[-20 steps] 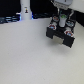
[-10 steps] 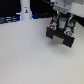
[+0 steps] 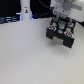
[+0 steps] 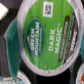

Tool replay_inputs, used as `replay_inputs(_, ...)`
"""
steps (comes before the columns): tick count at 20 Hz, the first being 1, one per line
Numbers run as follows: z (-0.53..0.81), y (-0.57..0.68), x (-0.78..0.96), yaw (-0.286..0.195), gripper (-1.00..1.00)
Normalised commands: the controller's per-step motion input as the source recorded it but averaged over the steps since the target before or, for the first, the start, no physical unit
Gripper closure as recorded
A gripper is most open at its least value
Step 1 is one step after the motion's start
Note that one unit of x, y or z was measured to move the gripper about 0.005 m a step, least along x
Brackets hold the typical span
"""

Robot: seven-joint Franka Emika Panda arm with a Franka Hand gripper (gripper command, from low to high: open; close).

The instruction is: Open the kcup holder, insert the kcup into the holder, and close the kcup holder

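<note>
The white table [image 3: 25, 55] lies bare in the near part. Further back, at the exterior view's right, the arm reaches down over the black kcup holder [image 3: 61, 34]. The gripper [image 3: 61, 23] is just above it — the kcup [image 4: 47, 37] sits between the fingers, green lid filling the wrist view. Far left stands a white post [image 3: 25, 11].

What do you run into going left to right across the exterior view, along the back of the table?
Dark equipment at the exterior view's left edge → white bottle-like post → kcup holder, with the gripper right over it, so those two share one place in the order.
</note>
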Motion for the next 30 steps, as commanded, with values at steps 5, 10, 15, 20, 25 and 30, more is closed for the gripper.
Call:
replay_inputs(5, 0.27, 0.04, 0.12, 0.073, -1.00)
replay_inputs(10, 0.40, -0.08, 0.18, 0.076, -1.00)
replay_inputs(15, 0.51, -0.31, 0.34, 0.074, -1.00)
replay_inputs(20, 0.34, -0.43, 0.46, 0.063, -1.00)
replay_inputs(25, 0.22, -0.43, 0.56, 0.039, -1.00)
replay_inputs(30, 0.13, -0.40, 0.62, 0.025, -1.00)
